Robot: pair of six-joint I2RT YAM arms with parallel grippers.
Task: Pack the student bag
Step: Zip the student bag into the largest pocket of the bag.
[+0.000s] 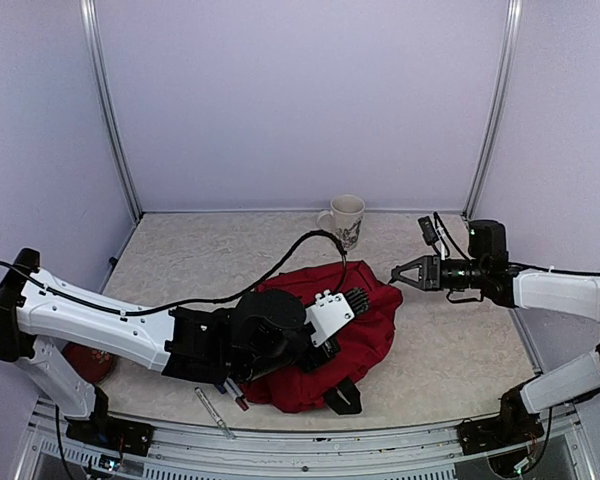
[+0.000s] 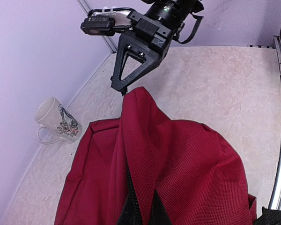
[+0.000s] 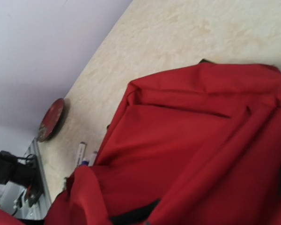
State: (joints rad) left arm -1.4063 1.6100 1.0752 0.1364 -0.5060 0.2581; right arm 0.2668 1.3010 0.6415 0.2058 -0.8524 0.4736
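The student bag [image 1: 365,345] is a dark-red fabric backpack lying in the middle of the table. In the left wrist view a ridge of its fabric [image 2: 145,140] beside a black zipper is pulled up into a peak. My left gripper [image 1: 358,300] reaches over the bag from the left. Its black fingertips [image 2: 160,212] are shut on a fold of that ridge. My right gripper [image 2: 123,89] comes in from the right, its tips shut on the far end of the ridge [image 1: 394,273]. The right wrist view is about half red fabric [image 3: 187,150]; its own fingers do not show clearly.
A white patterned mug [image 1: 346,220] stands behind the bag. A dark-red disc [image 1: 85,362] lies at the left under my left arm. Pens [image 1: 235,395] and a thin ruler-like strip [image 1: 212,412] lie near the front edge. A black strap [image 1: 345,397] sticks out at the bag's front.
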